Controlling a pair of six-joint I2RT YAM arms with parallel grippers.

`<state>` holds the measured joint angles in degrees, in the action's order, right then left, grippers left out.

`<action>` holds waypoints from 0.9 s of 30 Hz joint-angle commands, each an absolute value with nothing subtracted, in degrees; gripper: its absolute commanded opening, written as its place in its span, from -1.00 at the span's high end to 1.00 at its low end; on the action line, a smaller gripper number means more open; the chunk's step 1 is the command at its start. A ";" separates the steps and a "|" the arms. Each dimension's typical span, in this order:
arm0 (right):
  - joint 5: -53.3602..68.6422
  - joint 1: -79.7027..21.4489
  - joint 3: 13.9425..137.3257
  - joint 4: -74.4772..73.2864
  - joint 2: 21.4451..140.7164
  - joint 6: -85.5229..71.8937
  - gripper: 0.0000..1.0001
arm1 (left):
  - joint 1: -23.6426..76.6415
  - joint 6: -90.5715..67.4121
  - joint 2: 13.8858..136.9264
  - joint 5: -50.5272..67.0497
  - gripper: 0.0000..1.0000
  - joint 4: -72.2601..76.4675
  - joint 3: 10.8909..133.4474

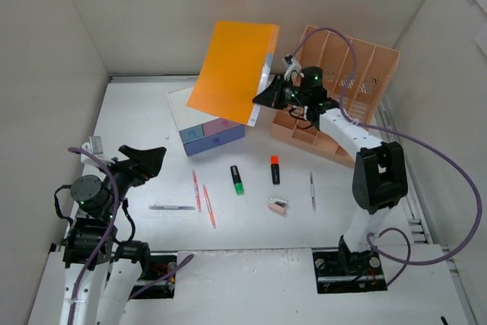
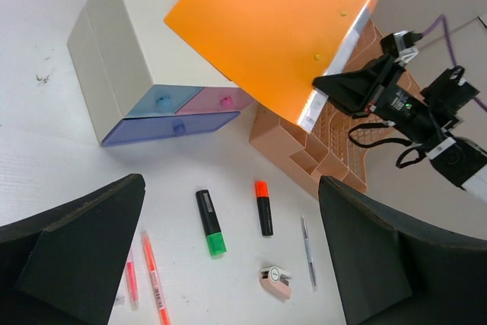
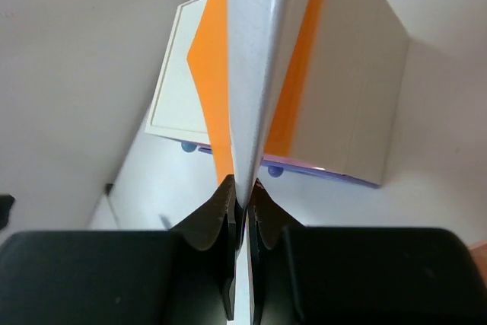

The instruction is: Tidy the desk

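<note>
Top view: the desk (image 1: 137, 112) fills the middle of the frame, from the arm bases at the bottom to the white panels at the top. The right gripper (image 1: 266, 97) is upper centre, pinching the lower right edge of an orange folder (image 1: 232, 70), which is lifted and tilted above the white drawer box (image 1: 209, 131). A peach rack (image 1: 342, 74) stands upper right, just behind that gripper. Loose on the desk, centre: green highlighter (image 1: 237, 180), orange highlighter (image 1: 275, 170), small pink object (image 1: 278, 205), grey pen (image 1: 312, 190), two orange pens (image 1: 202, 197) and a silver pen (image 1: 173, 207) to their left. The left gripper (image 1: 152, 161) is at middle left, raised above the desk and holding nothing.

Left wrist view: the left fingers (image 2: 76, 241) fill the lower corners, spread wide, with bare desk and the highlighters between them. The drawer box is upper left and shows pink and blue drawer fronts. The folder covers the upper centre, with the right gripper clamped on its edge at right.

Right wrist view: the right fingers (image 3: 221, 218) are pressed together on the folder's thin edge at centre bottom. The folder rises straight up the frame with its pale spine facing the camera. The drawer box sits behind it, with the desk below it.
</note>
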<state>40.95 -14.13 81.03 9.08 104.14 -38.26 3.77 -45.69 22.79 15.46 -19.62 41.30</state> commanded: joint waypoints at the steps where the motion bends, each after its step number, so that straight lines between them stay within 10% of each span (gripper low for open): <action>1: 43.16 -14.94 87.53 9.15 93.54 -17.28 1.00 | 3.96 -45.62 24.43 16.79 -0.89 -14.33 42.10; 27: 18.46 5.71 75.24 4.22 61.62 -3.52 1.00 | 3.96 -44.56 25.23 22.50 -0.90 -9.05 38.76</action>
<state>21.02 4.95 75.07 -3.22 66.92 -5.89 3.77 -45.54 24.38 20.78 -14.20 38.52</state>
